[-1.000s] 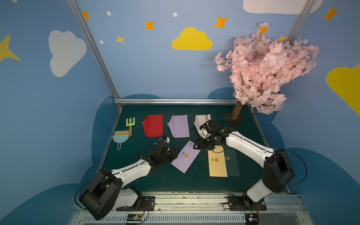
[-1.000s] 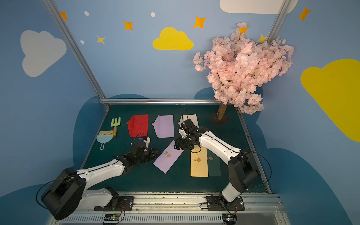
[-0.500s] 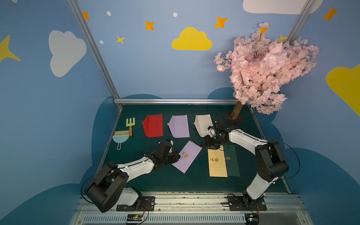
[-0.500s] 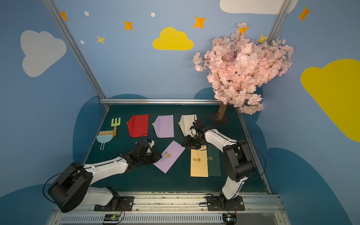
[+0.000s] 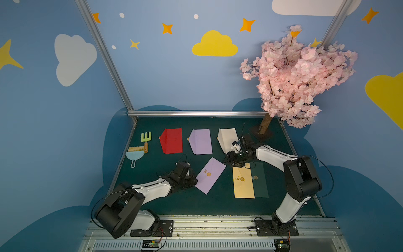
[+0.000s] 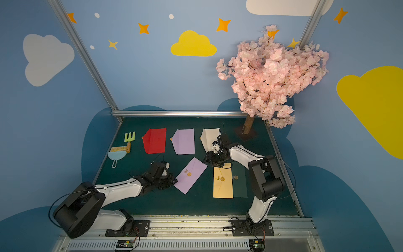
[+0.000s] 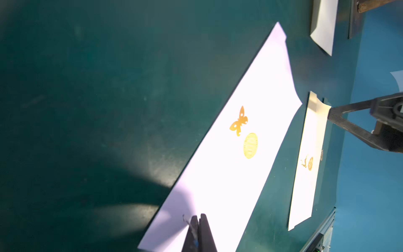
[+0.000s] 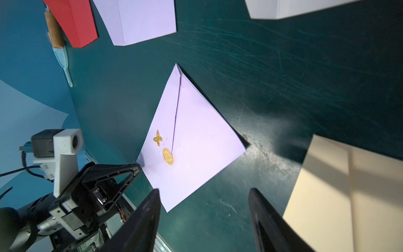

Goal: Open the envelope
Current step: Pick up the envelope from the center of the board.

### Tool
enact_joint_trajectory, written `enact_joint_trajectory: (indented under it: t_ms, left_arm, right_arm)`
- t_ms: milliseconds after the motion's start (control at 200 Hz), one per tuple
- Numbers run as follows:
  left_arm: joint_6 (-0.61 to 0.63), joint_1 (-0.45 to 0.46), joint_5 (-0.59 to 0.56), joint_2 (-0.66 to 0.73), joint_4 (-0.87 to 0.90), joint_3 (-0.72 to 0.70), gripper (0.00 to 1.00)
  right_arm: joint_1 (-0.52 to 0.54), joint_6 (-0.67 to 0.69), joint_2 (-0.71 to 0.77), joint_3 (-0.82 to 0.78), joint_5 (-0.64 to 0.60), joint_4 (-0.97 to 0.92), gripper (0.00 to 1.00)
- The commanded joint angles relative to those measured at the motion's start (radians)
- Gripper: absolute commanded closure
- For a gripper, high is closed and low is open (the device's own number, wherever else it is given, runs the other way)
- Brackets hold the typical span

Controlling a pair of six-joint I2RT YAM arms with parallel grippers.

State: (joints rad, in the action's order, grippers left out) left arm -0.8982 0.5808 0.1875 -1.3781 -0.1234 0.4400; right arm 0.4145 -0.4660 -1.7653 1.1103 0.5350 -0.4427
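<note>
The lilac envelope (image 5: 210, 175) (image 6: 192, 175) lies slanted on the green mat, flap down under a gold seal (image 8: 168, 158) beside a gold butterfly. My left gripper (image 5: 194, 181) (image 7: 198, 217) is shut, its tips resting on the envelope's corner nearest the left arm. My right gripper (image 5: 231, 161) (image 8: 205, 196) hangs open over bare mat between the lilac envelope (image 8: 196, 135) and a yellow envelope (image 5: 243, 183). One of its fingers (image 7: 333, 114) hovers clear of the yellow envelope's far corner.
At the back lie a red envelope (image 5: 171, 140), another lilac one (image 5: 200, 141) and a white one (image 5: 226, 137). A dark green envelope (image 5: 260, 181) lies under the yellow one. A toy rake and brush (image 5: 139, 148) are at the left, a blossom tree (image 5: 265, 126) at the back right.
My left gripper closed and slid to the lilac envelope's corner. My right gripper swung toward the white envelope, came back over the yellow envelope's far end and opened wider.
</note>
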Motion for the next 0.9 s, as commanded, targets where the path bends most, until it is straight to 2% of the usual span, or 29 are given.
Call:
enact_joint_trajectory:
  t_ms: [0,380,896]
  left_arm:
    - [-0.021,-0.017,0.003,-0.014,-0.009,-0.018,0.97]
    - [-0.043,-0.055,0.024,-0.047,0.044,-0.024,0.97]
    - [-0.05,-0.075,0.039,-0.062,0.057,-0.028,0.97]
  right_arm:
    - [-0.006,0.006,-0.02,-0.008,0.019,0.022,0.34]
    - [-0.023,0.013,-0.032,-0.009,0.036,0.03,0.34]
    - [-0.033,0.007,-0.144,-0.005,0.105,0.093,0.34]
